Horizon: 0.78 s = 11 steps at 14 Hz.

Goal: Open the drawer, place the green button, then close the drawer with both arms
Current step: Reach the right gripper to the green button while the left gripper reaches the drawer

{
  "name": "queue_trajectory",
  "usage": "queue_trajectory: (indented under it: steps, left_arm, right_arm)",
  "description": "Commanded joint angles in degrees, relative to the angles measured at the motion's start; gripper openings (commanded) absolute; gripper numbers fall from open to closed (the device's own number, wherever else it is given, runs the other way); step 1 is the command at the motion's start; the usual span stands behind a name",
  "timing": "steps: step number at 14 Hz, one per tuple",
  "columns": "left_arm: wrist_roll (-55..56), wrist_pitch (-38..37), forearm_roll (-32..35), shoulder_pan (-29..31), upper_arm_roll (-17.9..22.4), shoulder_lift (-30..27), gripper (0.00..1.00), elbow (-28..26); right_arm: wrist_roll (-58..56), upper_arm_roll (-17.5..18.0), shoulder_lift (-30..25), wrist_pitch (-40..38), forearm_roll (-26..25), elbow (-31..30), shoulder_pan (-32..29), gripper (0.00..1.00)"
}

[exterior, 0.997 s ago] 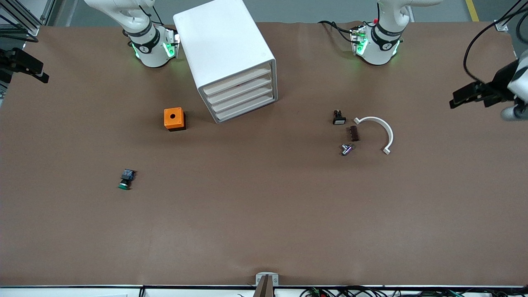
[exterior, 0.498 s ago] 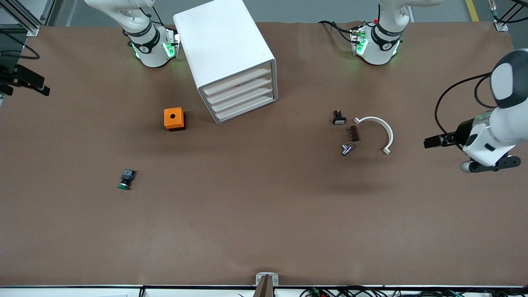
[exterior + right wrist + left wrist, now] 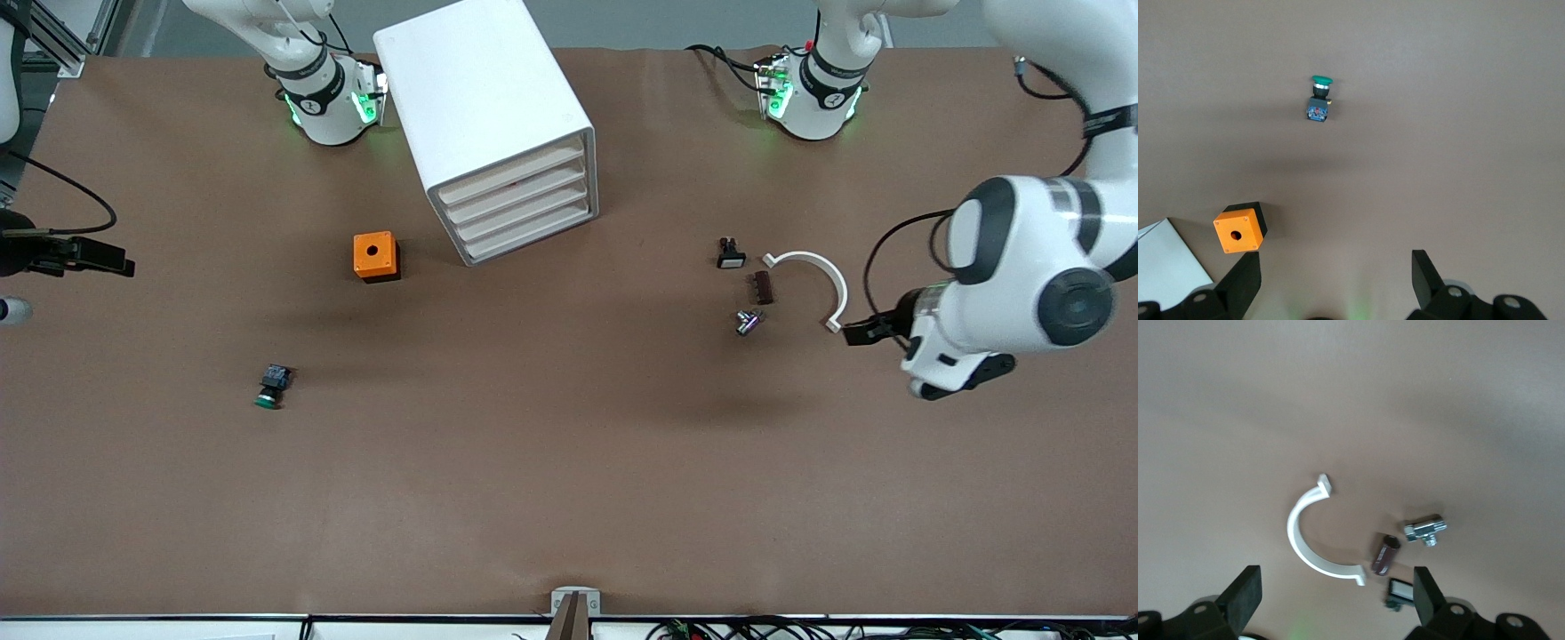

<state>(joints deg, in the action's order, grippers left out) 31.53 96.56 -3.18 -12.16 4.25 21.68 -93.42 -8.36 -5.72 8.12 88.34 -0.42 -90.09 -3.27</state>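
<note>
Since a second earlier both arms had swung inward over the brown worktop [image 3: 569, 462], the left gripper [image 3: 858, 333] beside the white curved clamp [image 3: 822, 280] and the right gripper [image 3: 111, 260] at the worktop's edge, both with fingers spread open, so the left arm's best move was toward the clamp and the small parts beside it, leaving the small green-capped button [image 3: 271, 387] to the right.

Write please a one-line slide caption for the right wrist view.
Open right gripper above the brown table, with the green-capped button and the orange box in sight.

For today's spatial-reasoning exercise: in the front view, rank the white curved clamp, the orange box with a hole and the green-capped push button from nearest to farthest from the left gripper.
1. White curved clamp: beside the left gripper, at the left arm's end.
2. Orange box with a hole: beside the white drawer cabinet.
3. Green-capped push button: toward the right arm's end, nearer the front camera than the box.
</note>
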Motion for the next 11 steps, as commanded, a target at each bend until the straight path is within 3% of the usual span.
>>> queue_trajectory:
  steps: [1,6,9,11]
  left_arm:
    - [12.2,-1.7,-4.2,-2.0,-0.5,1.4,1.00,1.7]
    - [31.9,-9.8,-20.9,-3.0,-0.5,9.2,1.00,10.0]
    - [45.2,-9.8,-29.0,-3.7,-0.7,12.9,1.00,10.4]
    - [52.5,-9.8,-33.8,-3.8,-2.5,15.0,1.00,10.4]
  right_arm:
    - [0.0,0.5,-1.3,7.4,-0.3,-5.9,-0.2,1.00]
    - [6.7,0.8,-0.3,20.1,1.6,-14.3,0.1,1.00]
    - [7.3,0.7,4.1,27.9,1.6,-15.3,2.6,1.00]
    - [10.7,0.8,6.6,38.5,1.6,-19.4,3.1,1.00]
